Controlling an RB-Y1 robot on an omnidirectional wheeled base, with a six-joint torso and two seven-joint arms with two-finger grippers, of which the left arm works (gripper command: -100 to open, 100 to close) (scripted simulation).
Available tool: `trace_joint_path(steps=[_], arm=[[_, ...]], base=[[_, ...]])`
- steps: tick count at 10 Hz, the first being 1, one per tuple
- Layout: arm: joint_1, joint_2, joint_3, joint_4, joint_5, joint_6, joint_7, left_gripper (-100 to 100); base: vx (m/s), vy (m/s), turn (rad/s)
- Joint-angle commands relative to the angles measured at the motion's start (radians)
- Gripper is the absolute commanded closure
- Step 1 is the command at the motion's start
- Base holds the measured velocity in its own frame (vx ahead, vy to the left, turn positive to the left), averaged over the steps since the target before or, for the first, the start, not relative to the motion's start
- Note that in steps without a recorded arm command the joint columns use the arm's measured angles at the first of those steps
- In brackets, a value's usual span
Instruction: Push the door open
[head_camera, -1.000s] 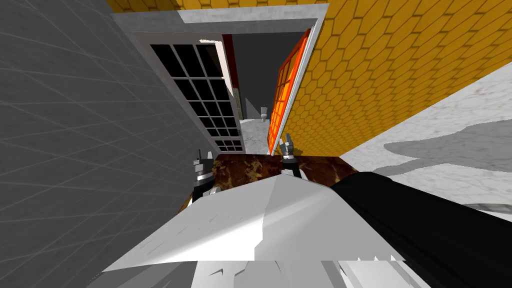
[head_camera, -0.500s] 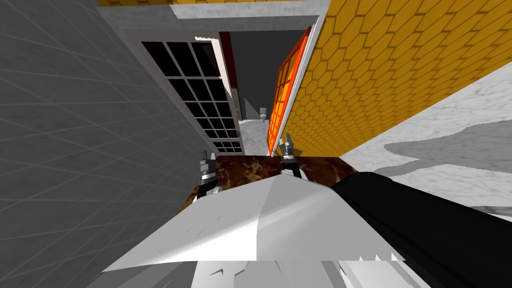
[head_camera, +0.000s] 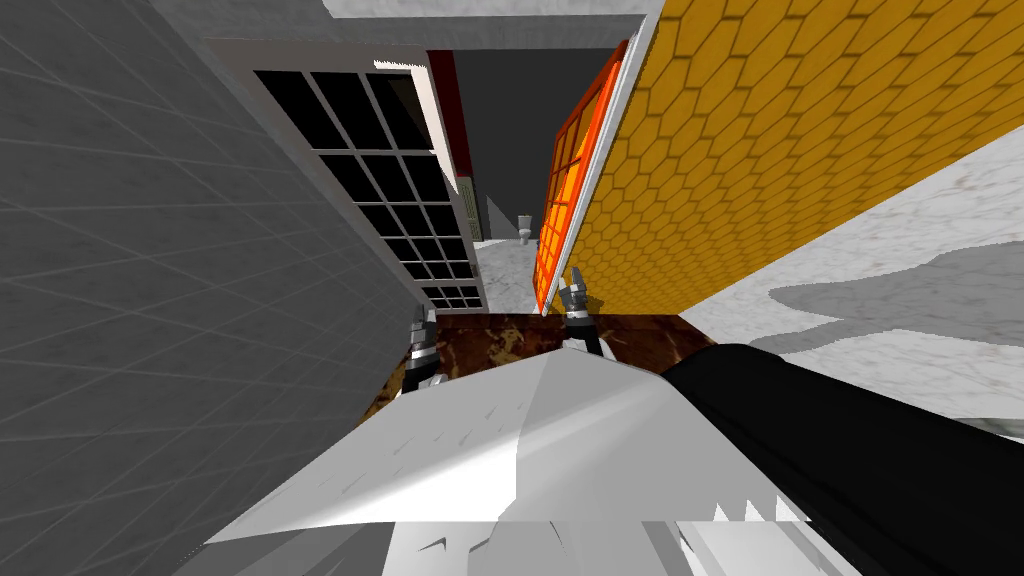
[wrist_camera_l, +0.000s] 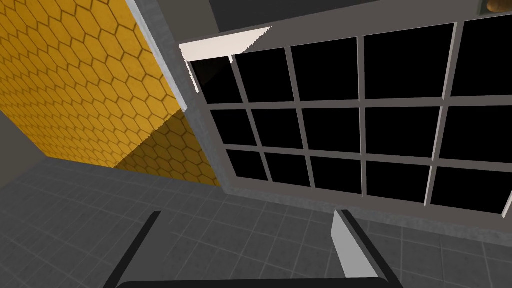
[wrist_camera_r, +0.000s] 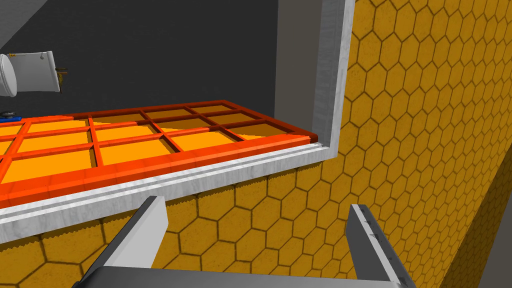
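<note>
**Orange-red door with a grid of panes (head_camera: 565, 190) (wrist_camera_r: 125, 145) stood swung open**

Its white-edged side lay just beside the yellow honeycomb-patterned wall (head_camera: 780, 150) (wrist_camera_r: 425, 125). The right gripper (head_camera: 575, 283) (wrist_camera_r: 255, 204) hovered close to that wall, near the door's lower corner, fingers apart and holding nothing. The left gripper (head_camera: 425, 322) (wrist_camera_l: 247, 212), farther from that wall, faced a grey-framed door with black panes (head_camera: 400, 190) (wrist_camera_l: 350, 125), fingers likewise apart.

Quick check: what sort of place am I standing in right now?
Likely a house doorway leading into a bathroom. A toilet stands beyond the opening, an orange door and a grey paned door flank it, and a yellow hexagon-tiled wall runs alongside.
</note>
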Motion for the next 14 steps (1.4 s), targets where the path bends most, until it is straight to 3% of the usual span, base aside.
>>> trace_joint_path(steps=[1,14], arm=[[-0.014,0.011,-0.009,0.045,0.008,-0.017,-0.033,-100],[-0.124,0.100,-0.089,0.402,0.070,-0.147,-0.304,-100]], base=[[0.095,-0.031,-0.029],[0.100,-0.019,-0.034]])
